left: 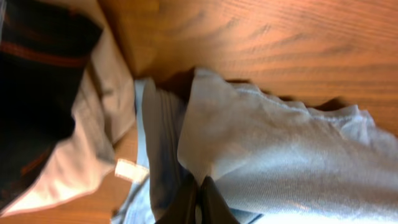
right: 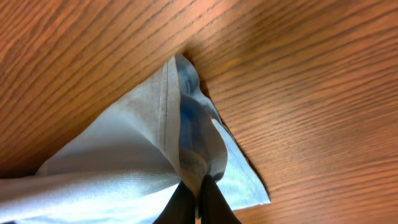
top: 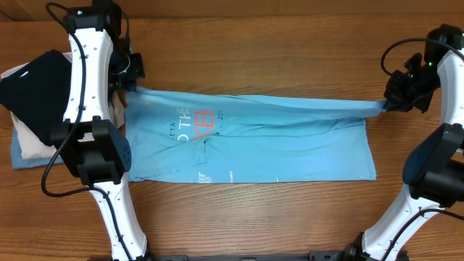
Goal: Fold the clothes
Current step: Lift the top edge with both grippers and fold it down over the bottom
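The sky-blue T-shirt (top: 275, 141) lies stretched across the wooden table, white and orange-red lettering facing up near its left end. My left gripper (top: 130, 85) is shut on the shirt's far left corner; in the left wrist view the jaws (left: 199, 200) pinch bunched blue cloth (left: 280, 162). My right gripper (top: 389, 104) is shut on the far right corner, pulling the back edge taut and slightly raised. In the right wrist view the jaws (right: 199, 202) clamp a folded hem of the shirt (right: 124, 162).
At the left edge a black folded garment (top: 36, 87) lies on a cream one (top: 30, 141), atop a blue piece (top: 22, 158). They show in the left wrist view as black (left: 34, 81) and cream (left: 93, 124) cloth close to the left gripper.
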